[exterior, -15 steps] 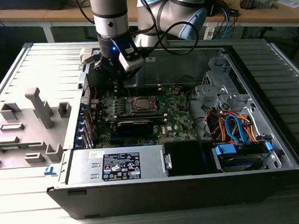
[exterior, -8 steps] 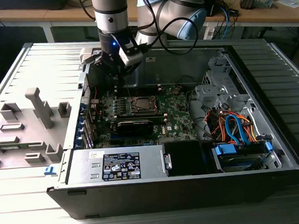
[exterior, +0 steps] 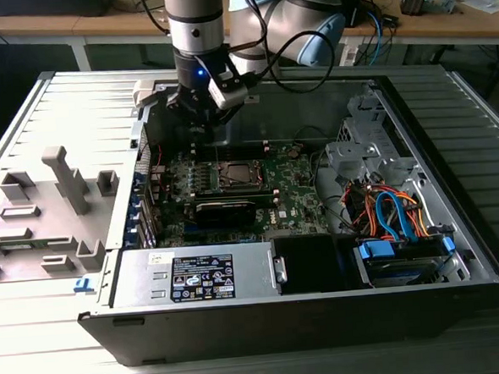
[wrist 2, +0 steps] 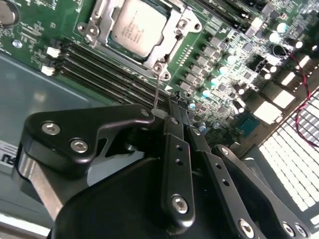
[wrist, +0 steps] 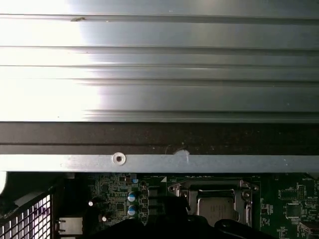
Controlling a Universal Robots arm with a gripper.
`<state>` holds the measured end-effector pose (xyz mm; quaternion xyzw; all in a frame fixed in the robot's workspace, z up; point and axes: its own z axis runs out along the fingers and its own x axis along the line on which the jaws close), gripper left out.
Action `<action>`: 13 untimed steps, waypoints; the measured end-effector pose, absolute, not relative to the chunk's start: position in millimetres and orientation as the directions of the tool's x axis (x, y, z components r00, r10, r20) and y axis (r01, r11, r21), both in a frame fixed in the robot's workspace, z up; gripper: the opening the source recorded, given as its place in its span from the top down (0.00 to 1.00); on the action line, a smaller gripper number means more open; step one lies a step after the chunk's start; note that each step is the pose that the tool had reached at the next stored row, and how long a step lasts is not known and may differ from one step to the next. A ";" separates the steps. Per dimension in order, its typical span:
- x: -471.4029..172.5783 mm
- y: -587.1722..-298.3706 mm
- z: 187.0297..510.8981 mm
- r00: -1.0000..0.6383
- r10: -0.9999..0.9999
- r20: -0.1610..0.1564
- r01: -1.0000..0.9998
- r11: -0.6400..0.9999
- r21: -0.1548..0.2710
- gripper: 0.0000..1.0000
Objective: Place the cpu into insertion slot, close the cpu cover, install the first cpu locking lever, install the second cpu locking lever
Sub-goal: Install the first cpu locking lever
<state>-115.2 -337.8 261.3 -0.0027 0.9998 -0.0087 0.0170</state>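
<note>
Hovering: black hand [wrist 2: 172, 107], fingers together, empty | silver-grey square cpu [wrist 2: 138, 27] seated under thin metal cpu cover [wrist 2: 167, 47] | press thin wire lever [wrist 2: 157, 92] beside cover steadily, squarely.

No words or numbers can be read for sure. In the exterior view, a sticker [exterior: 202, 277] sits on the top of the silver box [exterior: 237, 268] at the near side of the computer case [exterior: 449, 124]. It is part white and part black, with tiny print and little signs, all too small to read. In the second wrist view, the cpu [wrist 2: 137, 27] has a few lines of faint print on its grey top, too faint to read. The green board [wrist 2: 45, 20] has tiny white marks by its parts, too small to read.
</note>
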 end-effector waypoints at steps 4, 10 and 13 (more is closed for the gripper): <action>-112.3 -337.8 260.9 -0.999 -0.006 -0.033 -0.005 1.000 -0.017 0.89; -109.5 -337.8 259.8 -0.999 -0.006 -0.033 -0.005 1.000 -0.017 0.89; -105.1 -337.8 257.9 -0.999 -0.006 -0.032 -0.005 1.000 -0.017 0.89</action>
